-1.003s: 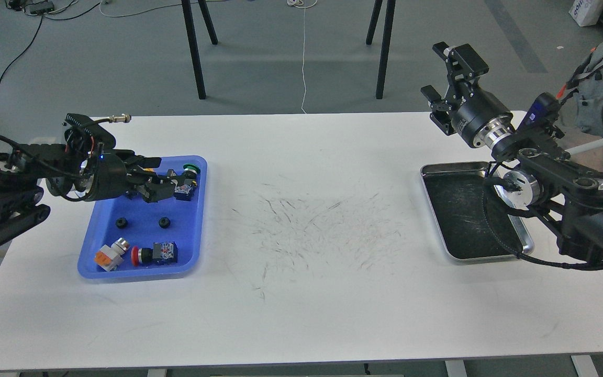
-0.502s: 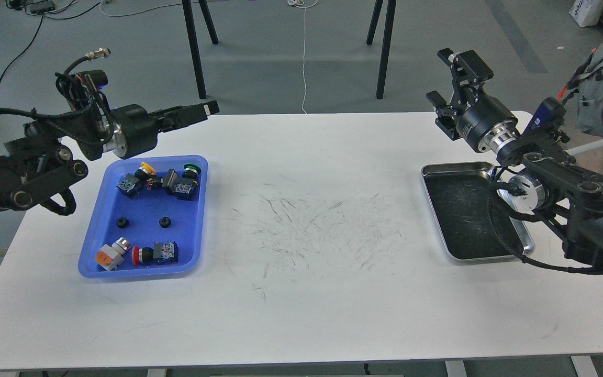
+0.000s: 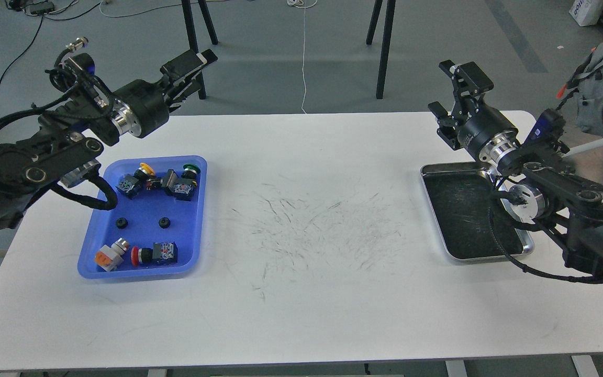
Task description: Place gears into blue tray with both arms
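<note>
Our left gripper (image 3: 189, 65) hangs spread and empty beyond the desk's far edge, our right gripper (image 3: 450, 102) likewise, both gears (image 3: 121, 223) resting mid blue tray (image 3: 197, 220), so a careless return sweep could knock them out.

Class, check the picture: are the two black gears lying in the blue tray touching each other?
Apart. The head view shows bare blue tray floor between the left gear and the right gear.

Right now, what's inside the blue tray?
The blue tray holds two gears and four push-button switches. Anything under the switches is hidden.
</note>
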Controlling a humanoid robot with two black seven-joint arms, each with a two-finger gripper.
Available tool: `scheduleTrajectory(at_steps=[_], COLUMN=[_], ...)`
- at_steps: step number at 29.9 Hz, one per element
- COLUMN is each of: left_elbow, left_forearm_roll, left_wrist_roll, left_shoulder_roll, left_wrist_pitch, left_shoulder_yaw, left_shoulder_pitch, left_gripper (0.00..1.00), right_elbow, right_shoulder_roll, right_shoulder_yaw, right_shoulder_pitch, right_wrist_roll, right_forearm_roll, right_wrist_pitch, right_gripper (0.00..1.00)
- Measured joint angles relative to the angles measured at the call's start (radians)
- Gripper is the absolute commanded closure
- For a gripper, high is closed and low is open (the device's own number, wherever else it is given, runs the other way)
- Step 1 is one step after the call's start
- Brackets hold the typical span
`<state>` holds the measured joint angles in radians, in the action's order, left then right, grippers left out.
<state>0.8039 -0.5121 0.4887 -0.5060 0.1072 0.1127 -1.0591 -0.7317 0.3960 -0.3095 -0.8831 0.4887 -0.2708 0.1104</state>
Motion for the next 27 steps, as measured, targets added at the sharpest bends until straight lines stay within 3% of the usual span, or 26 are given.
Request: scheduleTrajectory(at_steps=[12, 27], left_elbow=[-0.043, -0.095], left_forearm_roll=[0.133, 0.199], left_wrist_roll=[0.000, 0.000], left_shoulder_roll=[0.079, 0.135], left_wrist_pitch=[0.094, 0.095], left_shoulder_yaw=[0.380, 0.451], left_shoulder_pitch=[0.183, 0.201], left_gripper=[0.00, 0.00], right_elbow=[0.005, 0.006], right_shoulder_roll=[-0.014, -0.023], right_shoulder_yaw=[-0.025, -0.080], right_shoulder_pitch=[0.055, 0.055], right_wrist_roll=[0.000, 0.000], right_forearm_roll=[0.050, 0.088], right_wrist_pitch=[-0.030, -0.057], right_gripper=[0.02, 0.02])
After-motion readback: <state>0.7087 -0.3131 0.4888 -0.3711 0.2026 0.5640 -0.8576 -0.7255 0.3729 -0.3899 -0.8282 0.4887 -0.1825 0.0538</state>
